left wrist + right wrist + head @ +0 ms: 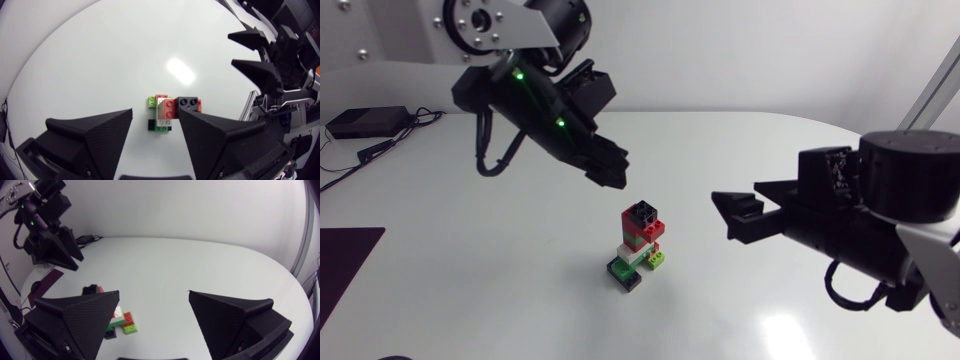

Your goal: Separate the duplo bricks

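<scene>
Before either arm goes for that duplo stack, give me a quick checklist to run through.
1. left claw open: ok.
2. right claw open: ok.
3. brick stack standing on the table, touching neither claw: ok.
4. Stack in line with the left claw's gap: ok.
5. Stack in line with the right claw's gap: not ok, it sits beside one finger.
6. How firmly the bricks are joined: cannot tell.

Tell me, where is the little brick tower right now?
In the head view, the brick tower stands near the middle of the white table, between the open jaws of the left arm and the right arm, touching neither.
</scene>
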Action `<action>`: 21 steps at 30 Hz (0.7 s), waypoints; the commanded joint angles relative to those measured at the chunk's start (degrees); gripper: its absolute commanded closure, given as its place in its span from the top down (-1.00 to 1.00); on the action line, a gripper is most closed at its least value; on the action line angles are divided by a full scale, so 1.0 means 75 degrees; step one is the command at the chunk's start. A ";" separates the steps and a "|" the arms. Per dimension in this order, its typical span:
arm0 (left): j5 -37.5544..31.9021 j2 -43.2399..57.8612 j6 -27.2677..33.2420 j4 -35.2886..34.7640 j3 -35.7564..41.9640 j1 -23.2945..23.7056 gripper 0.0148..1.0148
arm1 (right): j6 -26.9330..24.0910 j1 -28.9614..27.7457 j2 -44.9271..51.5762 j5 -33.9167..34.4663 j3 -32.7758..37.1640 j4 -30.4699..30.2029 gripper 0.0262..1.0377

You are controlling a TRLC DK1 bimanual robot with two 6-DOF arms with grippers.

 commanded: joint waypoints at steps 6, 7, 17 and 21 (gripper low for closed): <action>0.0476 -0.0826 0.1704 0.0795 -0.1809 0.0524 0.33 | 0.0583 0.0728 0.1098 -0.0457 0.1474 -0.1162 0.93; 0.0593 -0.0920 0.1868 0.0877 -0.1950 0.0582 0.34 | 0.0571 0.0869 0.1250 -0.0469 0.1627 -0.1350 0.93; 0.1577 -0.1119 0.3368 0.1838 -0.3075 0.1051 0.34 | -0.1409 0.1806 0.2328 0.0750 0.3103 -0.3248 0.93; 0.1929 -0.0908 0.4013 0.2072 -0.3286 0.1156 0.34 | -0.2335 0.1806 0.2985 0.0738 0.3654 -0.3858 0.93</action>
